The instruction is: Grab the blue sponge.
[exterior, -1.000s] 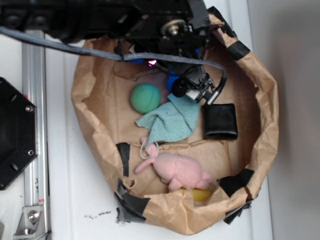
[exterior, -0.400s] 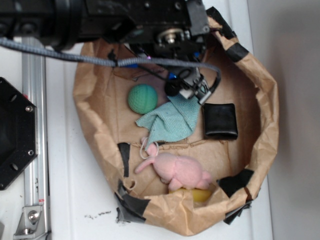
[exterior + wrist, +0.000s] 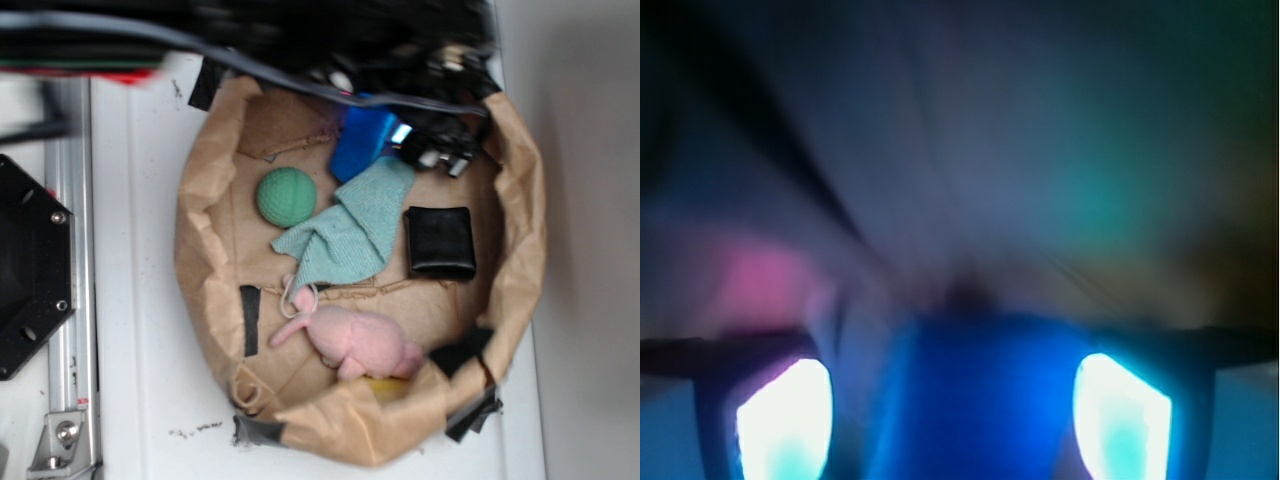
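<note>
Bright royal-blue rectangular foam sponge (image 3: 362,142) sits at the far side of the crumpled brown paper bag nest (image 3: 520,250), tilted, with its near corner over the far tip of the pale teal terry cloth (image 3: 350,228). In the wrist view the sponge (image 3: 975,400) fills the space between the two glowing finger pads (image 3: 785,420), which stand on either side of it; the view is too blurred to confirm contact. The black gripper (image 3: 425,140) is at the sponge's right edge in the exterior view, motion-blurred; whether it is clamped on the sponge I cannot tell.

Round green textured ball (image 3: 286,196) lies left of the sponge, apart from it. Black square pad (image 3: 440,241) lies right of the cloth. Pink plush toy (image 3: 350,340) lies at the near side.
</note>
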`<state>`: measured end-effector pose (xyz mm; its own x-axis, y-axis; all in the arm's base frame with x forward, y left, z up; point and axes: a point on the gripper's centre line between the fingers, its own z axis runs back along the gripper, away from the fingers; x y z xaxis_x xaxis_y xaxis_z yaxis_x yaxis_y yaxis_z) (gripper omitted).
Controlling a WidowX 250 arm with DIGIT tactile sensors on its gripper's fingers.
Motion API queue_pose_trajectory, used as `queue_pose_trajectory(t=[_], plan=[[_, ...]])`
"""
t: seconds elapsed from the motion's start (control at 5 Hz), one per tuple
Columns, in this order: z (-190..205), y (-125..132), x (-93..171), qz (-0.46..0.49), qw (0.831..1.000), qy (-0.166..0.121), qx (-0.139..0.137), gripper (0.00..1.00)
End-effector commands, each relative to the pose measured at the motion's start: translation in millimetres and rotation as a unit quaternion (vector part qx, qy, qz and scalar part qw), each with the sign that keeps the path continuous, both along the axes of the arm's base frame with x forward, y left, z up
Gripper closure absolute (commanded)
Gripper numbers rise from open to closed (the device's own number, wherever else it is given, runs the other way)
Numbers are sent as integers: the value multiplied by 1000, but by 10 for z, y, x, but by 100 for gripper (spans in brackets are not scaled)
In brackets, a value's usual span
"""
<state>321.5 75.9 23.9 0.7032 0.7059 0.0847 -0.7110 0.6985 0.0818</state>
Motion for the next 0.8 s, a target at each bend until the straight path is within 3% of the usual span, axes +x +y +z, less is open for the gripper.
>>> queue_pose_trajectory(t=[0.0, 0.6], plan=[[38, -21, 65, -17, 1000, -16, 3, 0], [23, -56, 45, -40, 999, -24, 3, 0]])
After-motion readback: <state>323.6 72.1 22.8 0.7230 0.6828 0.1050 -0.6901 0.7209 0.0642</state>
